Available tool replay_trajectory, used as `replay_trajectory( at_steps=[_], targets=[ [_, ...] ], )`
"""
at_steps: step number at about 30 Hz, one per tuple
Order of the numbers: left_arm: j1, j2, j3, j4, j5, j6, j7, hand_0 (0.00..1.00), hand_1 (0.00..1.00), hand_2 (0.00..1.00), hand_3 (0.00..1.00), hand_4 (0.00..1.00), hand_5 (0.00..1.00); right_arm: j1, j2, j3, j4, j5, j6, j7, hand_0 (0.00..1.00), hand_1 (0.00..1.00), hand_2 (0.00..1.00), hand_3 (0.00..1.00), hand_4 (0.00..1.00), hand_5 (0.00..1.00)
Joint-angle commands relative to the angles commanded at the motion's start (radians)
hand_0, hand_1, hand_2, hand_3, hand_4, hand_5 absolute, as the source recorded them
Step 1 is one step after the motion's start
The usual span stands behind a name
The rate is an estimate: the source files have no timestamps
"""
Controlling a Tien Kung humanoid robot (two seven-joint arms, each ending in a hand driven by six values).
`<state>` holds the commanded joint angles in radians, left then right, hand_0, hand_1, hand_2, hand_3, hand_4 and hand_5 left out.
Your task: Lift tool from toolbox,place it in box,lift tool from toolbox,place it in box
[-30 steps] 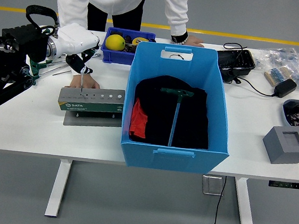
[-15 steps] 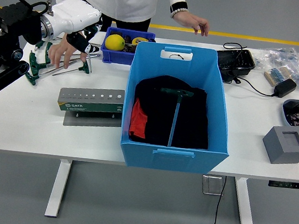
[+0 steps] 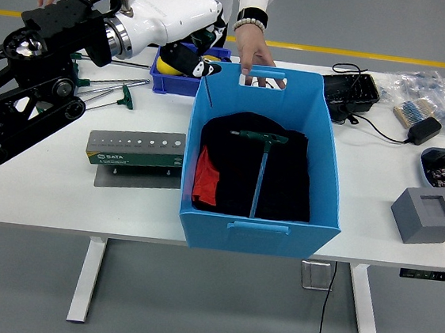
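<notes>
Upper centre, the left hand (image 3: pixel 196 56) grips a thin tool (image 3: pixel 208 95) over the blue box's (image 3: pixel 258 218) far-left rim; a person's hand (image 3: pixel 255 59) rests on the far rim.

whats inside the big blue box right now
Inside the blue box lies black cloth with a green T-handle tool on top and something red at its left edge. The cloth hides whatever is underneath.

Looks like a workshop or robot lab. Big grey floor (image 3: pixel 396 26) w/ a yellow line (image 3: pixel 377 55) painted on it, like in a factory. White stand-up surface (image 3: pixel 37 187) holds a tool holder (image 3: pixel 136 149), loose T-handle tools (image 3: pixel 107 95), cables (image 3: pixel 385 132), a charger (image 3: pixel 423 129) & small parts bins (image 3: pixel 176 82).
</notes>
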<state>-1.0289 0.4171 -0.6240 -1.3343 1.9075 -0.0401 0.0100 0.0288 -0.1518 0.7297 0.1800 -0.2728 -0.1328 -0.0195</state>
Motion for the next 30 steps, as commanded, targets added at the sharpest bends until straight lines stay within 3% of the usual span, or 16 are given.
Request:
replay_trajectory(
  at_steps=[5, 8, 11, 12, 17, 18, 23, 24, 29, 30],
  targets=[
    [-0.002, -0.047, 0.056, 0.019, -0.054, 0.034, -0.017, 0.187, 0.002, 0.013, 0.058, 0.752, 0.279, 0.001, -0.001, -0.001, 0.0, 0.001, -0.001, 0.001, 0.751, 0.757, 0.791, 0.676, 0.911, 0.758],
    [-0.008, -0.073, 0.104, 0.04, -0.078, 0.029, -0.019, 0.2, 0.002, 0.023, 0.065, 0.747, 0.278, 0.004, -0.003, -0.008, 0.0, 0.006, 0.0, 0.002, 0.752, 0.756, 0.791, 0.675, 0.91, 0.759],
    [-0.015, -0.083, 0.143, 0.061, -0.101, 0.019, -0.017, 0.2, 0.002, 0.023, 0.065, 0.747, 0.278, 0.008, -0.006, -0.018, 0.0, 0.016, 0.002, 0.005, 0.752, 0.756, 0.791, 0.675, 0.91, 0.759],
    [-0.018, -0.085, 0.155, 0.067, -0.108, 0.017, -0.016, 0.229, 0.027, 0.076, 0.145, 0.737, 0.291, 0.009, -0.006, -0.018, 0.0, 0.018, 0.002, 0.006, 0.751, 0.756, 0.79, 0.675, 0.91, 0.759],
    [-0.03, -0.099, 0.206, 0.095, -0.163, -0.004, -0.008, 0.229, 0.027, 0.076, 0.145, 0.737, 0.291, 0.015, -0.008, -0.02, 0.0, 0.021, 0.001, 0.006, 0.751, 0.756, 0.79, 0.675, 0.91, 0.759],
    [-0.032, -0.103, 0.215, 0.101, -0.176, -0.012, -0.01, 0.334, 0.14, 0.189, 0.325, 0.727, 0.285, 0.017, -0.009, -0.022, 0.0, 0.022, 0.001, 0.006, 0.752, 0.757, 0.79, 0.675, 0.91, 0.759],
    [-0.037, -0.114, 0.232, 0.118, -0.192, -0.034, -0.005, 0.334, 0.14, 0.189, 0.325, 0.727, 0.285, 0.02, -0.01, -0.02, 0.0, 0.02, 0.002, 0.006, 0.752, 0.757, 0.79, 0.675, 0.91, 0.759],
    [-0.038, -0.116, 0.236, 0.121, -0.194, -0.038, -0.004, 0.453, 0.304, 0.402, 0.498, 0.74, 0.286, 0.021, -0.01, -0.018, 0.0, 0.018, 0.002, 0.006, 0.75, 0.756, 0.79, 0.673, 0.909, 0.76],
    [-0.054, -0.13, 0.279, 0.152, -0.219, -0.082, -0.001, 0.453, 0.304, 0.402, 0.498, 0.74, 0.286, 0.021, -0.007, 0.021, 0.0, -0.02, -0.002, -0.001, 0.75, 0.756, 0.79, 0.673, 0.909, 0.76],
    [-0.056, -0.132, 0.285, 0.157, -0.222, -0.087, -0.002, 0.551, 0.596, 0.654, 0.554, 0.786, 0.35, 0.021, -0.007, 0.022, 0.0, -0.021, -0.002, -0.002, 0.75, 0.757, 0.79, 0.673, 0.908, 0.759]
  ],
)
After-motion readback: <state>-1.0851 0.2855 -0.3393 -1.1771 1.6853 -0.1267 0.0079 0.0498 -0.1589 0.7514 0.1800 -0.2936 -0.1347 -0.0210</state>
